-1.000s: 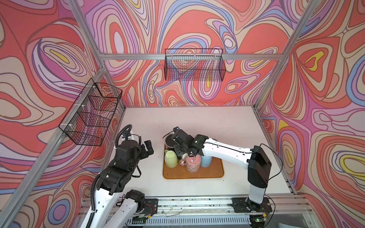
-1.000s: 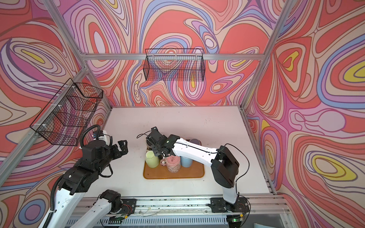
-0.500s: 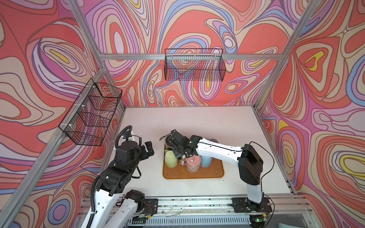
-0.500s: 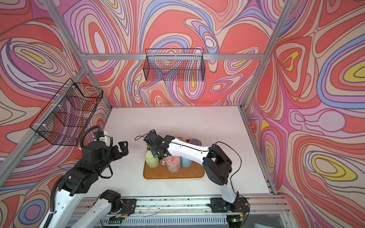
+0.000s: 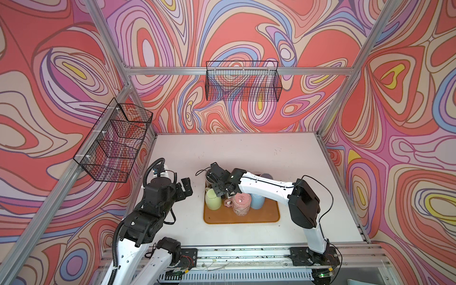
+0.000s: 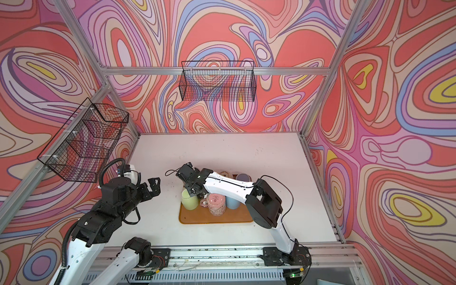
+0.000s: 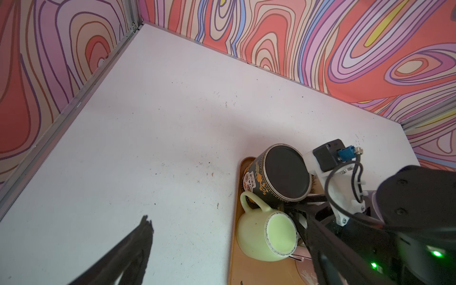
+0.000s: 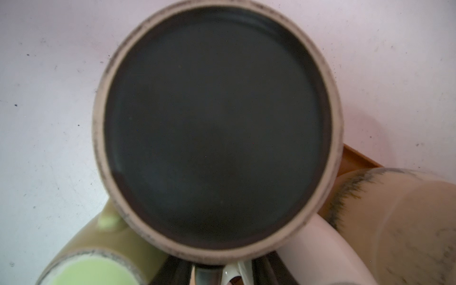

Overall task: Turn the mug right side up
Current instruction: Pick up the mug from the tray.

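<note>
A black mug with orange decoration (image 7: 286, 172) stands upside down at the back left corner of the orange tray (image 5: 246, 218), and its dark base (image 8: 217, 123) fills the right wrist view. My right gripper (image 5: 218, 188) (image 8: 223, 274) hangs at the mug's near side. Its jaws stand a little apart with the mug's dark handle between them, and I cannot tell whether the fingers touch it. Most of the mug is hidden under this gripper in both top views. My left gripper (image 5: 185, 187) (image 7: 227, 229) is wide open and empty, left of the tray.
Upside down beside the black mug stand a green mug (image 5: 213, 199), a pink patterned mug (image 5: 240, 201) and a blue mug (image 5: 256, 199). A lavender mug (image 5: 266, 176) and a beige mug (image 8: 394, 222) sit behind. Wire baskets (image 5: 243, 82) hang on the walls.
My right arm has lowered its gripper at the black mug. The left arm has stayed still.
</note>
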`<act>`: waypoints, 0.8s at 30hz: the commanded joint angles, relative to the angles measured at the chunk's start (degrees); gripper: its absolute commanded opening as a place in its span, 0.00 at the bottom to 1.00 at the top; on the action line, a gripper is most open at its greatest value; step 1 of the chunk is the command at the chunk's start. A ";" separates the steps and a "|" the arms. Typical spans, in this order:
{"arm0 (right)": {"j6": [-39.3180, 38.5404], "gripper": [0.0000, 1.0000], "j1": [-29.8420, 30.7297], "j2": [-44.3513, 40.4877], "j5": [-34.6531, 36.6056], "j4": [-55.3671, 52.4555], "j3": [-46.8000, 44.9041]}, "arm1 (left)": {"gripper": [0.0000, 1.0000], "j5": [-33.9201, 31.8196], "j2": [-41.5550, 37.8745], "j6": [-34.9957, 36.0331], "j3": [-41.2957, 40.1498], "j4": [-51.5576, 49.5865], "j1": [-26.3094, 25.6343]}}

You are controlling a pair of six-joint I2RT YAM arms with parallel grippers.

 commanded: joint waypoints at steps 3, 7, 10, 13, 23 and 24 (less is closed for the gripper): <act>0.29 0.38 0.27 2.48 1.96 -1.26 1.54 | 1.00 0.97 -1.38 -0.21 0.55 -2.31 -0.11; 0.41 0.38 0.22 3.50 1.69 -1.59 2.51 | 1.00 0.97 -1.98 -0.43 0.55 -2.67 -0.16; 0.35 0.36 0.14 4.36 1.41 -1.84 3.45 | 1.00 1.12 -1.94 -0.42 0.56 -2.92 -0.18; 0.27 0.32 0.04 4.76 1.47 -2.10 4.19 | 1.00 1.21 -1.98 -0.41 0.83 -3.13 -0.19; -0.33 0.04 -0.35 5.19 1.40 -2.27 5.10 | 1.00 1.32 -2.67 -0.25 0.57 -3.34 -0.18; -0.44 0.00 -0.34 4.82 1.47 -2.14 5.11 | 1.00 1.30 -2.76 -0.17 0.55 -3.39 -0.18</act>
